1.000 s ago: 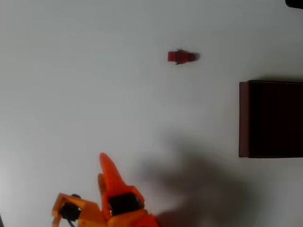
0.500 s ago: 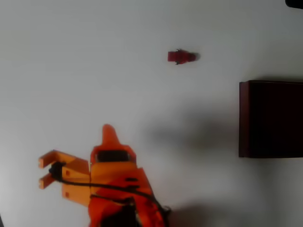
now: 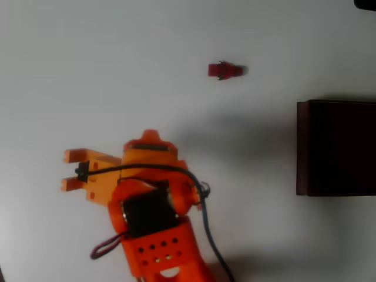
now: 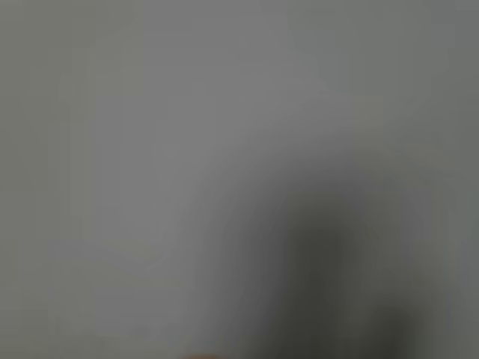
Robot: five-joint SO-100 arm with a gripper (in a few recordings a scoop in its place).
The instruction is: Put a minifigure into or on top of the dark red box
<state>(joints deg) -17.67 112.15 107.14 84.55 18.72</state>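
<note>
dark red box cut off at right edge, gripper fingertips hidden beneath the arm, wrist view blurred

The arm is bright orange plastic with blocky printed segments, a black motor face, a black cable looping across it, and small round holes in its base.

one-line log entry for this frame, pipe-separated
phase: approach | arm: lower left of overhead view | gripper: jaw state unclear | minifigure: lying on table, untouched | dark red box: right edge, nothing seen inside | wrist view: blurred
</note>
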